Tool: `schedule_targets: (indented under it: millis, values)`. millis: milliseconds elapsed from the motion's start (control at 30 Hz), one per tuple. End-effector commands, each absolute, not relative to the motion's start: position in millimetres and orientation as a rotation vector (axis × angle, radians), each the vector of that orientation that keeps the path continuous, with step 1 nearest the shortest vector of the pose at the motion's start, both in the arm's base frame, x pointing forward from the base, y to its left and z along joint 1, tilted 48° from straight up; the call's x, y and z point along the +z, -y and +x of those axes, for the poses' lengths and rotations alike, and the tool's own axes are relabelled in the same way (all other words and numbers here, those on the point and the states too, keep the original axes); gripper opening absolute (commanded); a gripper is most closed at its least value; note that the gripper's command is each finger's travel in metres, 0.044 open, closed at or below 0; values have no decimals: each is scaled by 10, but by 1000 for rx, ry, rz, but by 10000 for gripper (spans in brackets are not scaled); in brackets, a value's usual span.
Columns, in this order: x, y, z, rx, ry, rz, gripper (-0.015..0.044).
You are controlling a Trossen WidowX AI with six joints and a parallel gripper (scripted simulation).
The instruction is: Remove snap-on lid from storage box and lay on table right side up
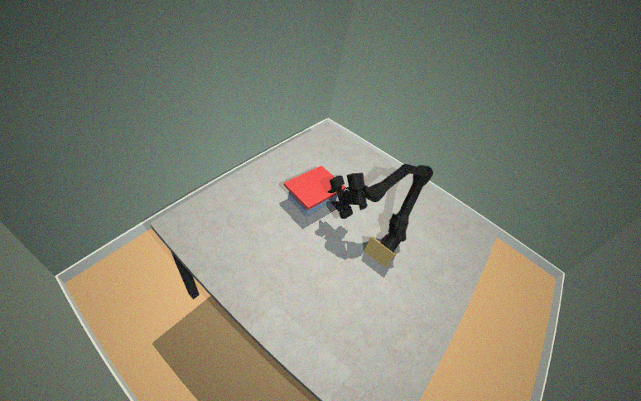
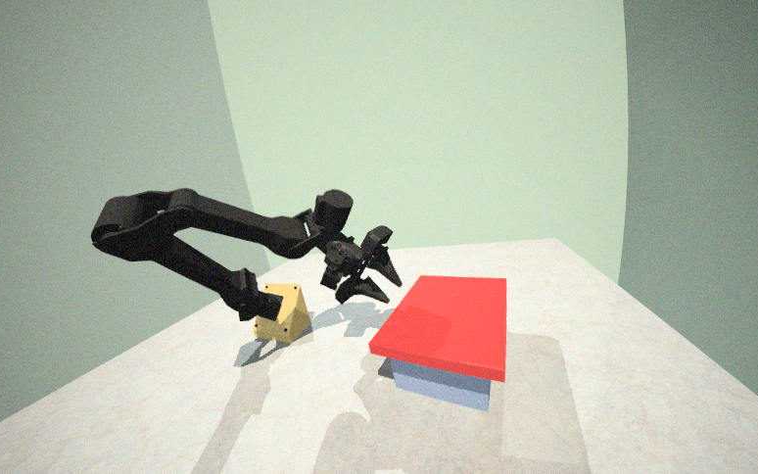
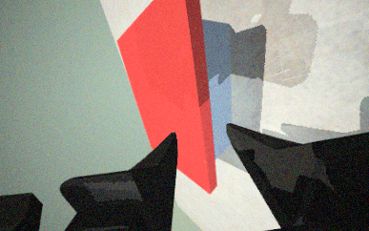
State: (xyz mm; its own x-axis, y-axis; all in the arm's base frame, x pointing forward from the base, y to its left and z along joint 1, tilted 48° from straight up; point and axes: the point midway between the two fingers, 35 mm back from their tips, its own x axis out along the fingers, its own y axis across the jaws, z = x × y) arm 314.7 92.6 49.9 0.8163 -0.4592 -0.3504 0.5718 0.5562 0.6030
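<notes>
The red snap-on lid (image 1: 310, 186) (image 2: 450, 318) (image 3: 170, 81) sits on the pale blue storage box (image 2: 441, 383) (image 3: 219, 110), overhanging it on all sides. The box stands on the grey table (image 1: 263, 279) (image 2: 606, 330). My gripper (image 1: 340, 197) (image 2: 391, 290) (image 3: 201, 132) is half open and empty. It is turned on its side, at the level of the lid's near edge on the arm's side. In the wrist view the lid's edge runs between the two fingertips, one finger over the lid's top and one on the box side, neither touching.
The arm's tan base block (image 1: 379, 252) (image 2: 282, 312) stands on the table a short way from the box. The table's edges drop to an orange floor (image 1: 113, 299) on both sides.
</notes>
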Motion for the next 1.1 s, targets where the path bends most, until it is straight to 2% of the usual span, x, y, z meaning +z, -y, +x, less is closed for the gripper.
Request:
schedule_targets:
  millis: [0,700,767,1067]
  values:
    - [468,-893,3201,-611,-163,766,235]
    - [393,-715,3449,-601,-147,760,235]
    - [393,-715,3449,-601,-147,760,183]
    - [393,-715,3449,-601,-147,760,123]
